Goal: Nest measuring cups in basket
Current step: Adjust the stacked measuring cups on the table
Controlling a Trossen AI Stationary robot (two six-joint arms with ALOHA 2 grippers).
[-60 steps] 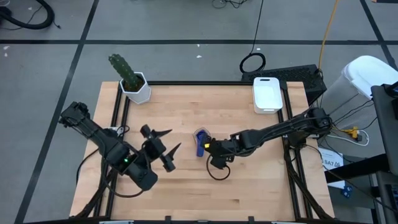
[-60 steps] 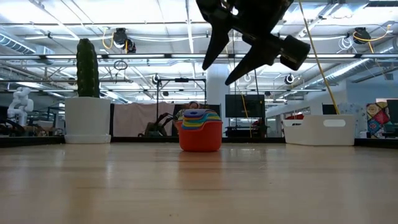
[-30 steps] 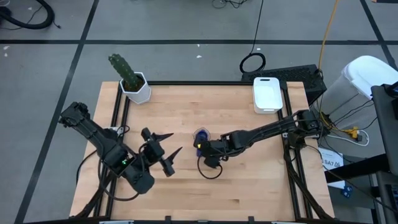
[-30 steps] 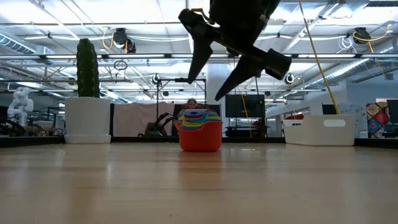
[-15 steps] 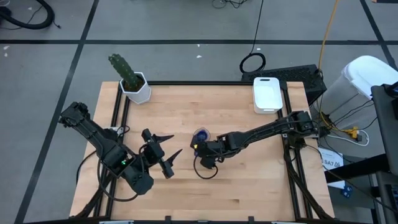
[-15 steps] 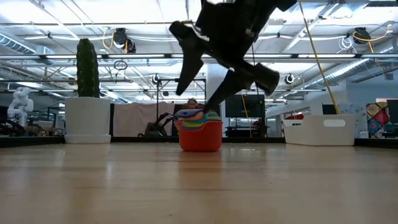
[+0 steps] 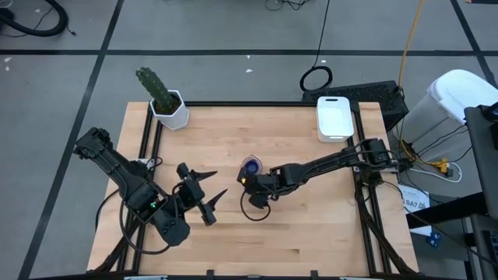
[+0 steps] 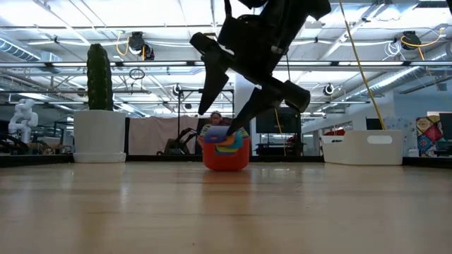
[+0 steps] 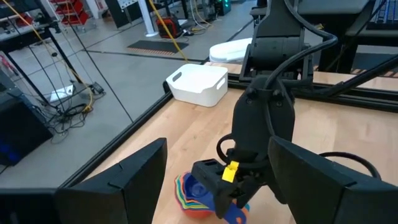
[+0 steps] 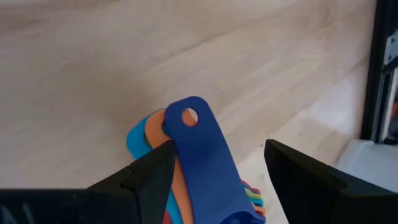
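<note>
The nested measuring cups (image 7: 250,167) are sitting mid-worktop (image 7: 311,233), with the right tool (image 7: 254,185) hanging spread around their stacked handles, not visibly pinching them. The left tool (image 7: 208,189), also spread, is waiting near the front left. The basket (image 7: 334,117) is standing well apart at the far right corner, and a cactus pot (image 7: 170,109) is occupying the far left corner.

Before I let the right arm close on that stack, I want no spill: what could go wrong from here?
1. The right gripper straddles the handles of the nested measuring cups with open fingers; the stack already looks tilted, so a push could tip it.
2. A pinch on the dark blue handle alone might lift only the inner cup.
3. The basket sits far off at the table's corner, a long carry.
</note>
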